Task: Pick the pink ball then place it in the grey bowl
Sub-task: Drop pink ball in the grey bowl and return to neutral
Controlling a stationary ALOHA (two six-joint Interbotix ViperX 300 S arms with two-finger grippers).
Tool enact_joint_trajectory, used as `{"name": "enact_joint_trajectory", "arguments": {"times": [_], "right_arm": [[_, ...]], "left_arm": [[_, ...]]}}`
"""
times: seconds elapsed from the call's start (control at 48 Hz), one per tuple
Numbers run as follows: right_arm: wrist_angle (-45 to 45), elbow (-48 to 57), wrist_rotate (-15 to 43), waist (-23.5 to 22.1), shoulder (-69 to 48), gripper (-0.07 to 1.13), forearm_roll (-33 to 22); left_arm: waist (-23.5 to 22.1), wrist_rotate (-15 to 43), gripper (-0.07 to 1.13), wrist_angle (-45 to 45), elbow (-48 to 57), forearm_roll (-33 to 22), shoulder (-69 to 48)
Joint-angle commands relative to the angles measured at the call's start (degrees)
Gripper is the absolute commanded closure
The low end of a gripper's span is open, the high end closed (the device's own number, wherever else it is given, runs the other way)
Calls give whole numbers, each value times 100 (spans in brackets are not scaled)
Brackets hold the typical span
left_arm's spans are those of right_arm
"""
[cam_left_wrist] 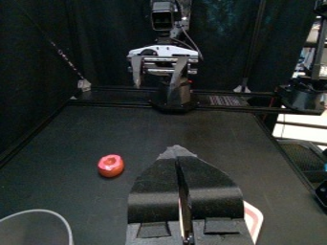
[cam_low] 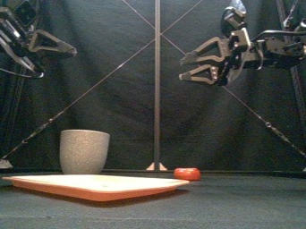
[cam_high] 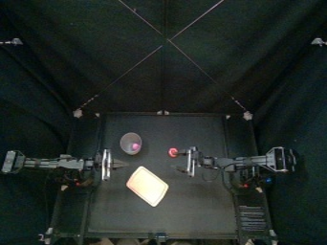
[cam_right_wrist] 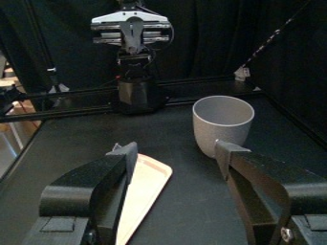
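Observation:
A small red object [cam_high: 175,150] [cam_low: 187,173] [cam_left_wrist: 111,166] lies on the black table, right of the tall grey speckled cup [cam_high: 132,143] [cam_low: 84,150] [cam_right_wrist: 224,122]. My right gripper [cam_high: 186,161] [cam_low: 189,70] [cam_right_wrist: 178,148] hangs high above the table just right of the red object, open and holding nothing. On the left side my left gripper [cam_high: 113,165] [cam_left_wrist: 179,153] is raised too, its jaws shut together on nothing. The red object is not visible in the right wrist view.
A flat pink tray [cam_high: 149,185] [cam_low: 96,185] [cam_right_wrist: 147,182] lies near the front, between the two grippers and in front of the cup. Its corner [cam_left_wrist: 251,222] shows beside the left jaws.

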Motion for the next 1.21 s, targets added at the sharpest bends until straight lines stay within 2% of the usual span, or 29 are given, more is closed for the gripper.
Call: {"name": "enact_joint_trajectory", "arguments": {"times": [0.021, 0.333, 0.833, 1.208], "right_arm": [[-62, 220, 18, 9, -527, 9, 26], [-26, 1169, 18, -35, -1635, 9, 79], [606, 1380, 35, -35, -2162, 9, 193], [1354, 1661, 44, -44, -3410, 9, 193]], "left_arm": [[18, 0, 102, -26, -53, 0, 26], [44, 9, 102, -35, -18, 0, 26], [79, -18, 102, -35, 18, -114, 26], [79, -18, 102, -35, 35, -114, 26]]}}
